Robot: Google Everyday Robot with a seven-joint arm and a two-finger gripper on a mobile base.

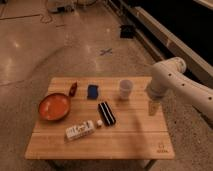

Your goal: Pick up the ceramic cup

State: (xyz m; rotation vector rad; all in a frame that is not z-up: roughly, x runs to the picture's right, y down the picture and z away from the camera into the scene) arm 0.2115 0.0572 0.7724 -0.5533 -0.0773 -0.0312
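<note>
Ceramic cup (125,89) stands upright on the far right part of the table (131,137), right of the blue block (93,91) and well apart from the orange bowl (54,106). Gripper (153,107) hangs near the table's right edge, beside the cup and apart from it. We can't tell how wide it's open; the cup isn't in it. We expect the cup to be light, rigid, glazed and slippery, chip-prone. No handle seen, so we'd clamp across the wall mid-height with moderate force.
</note>
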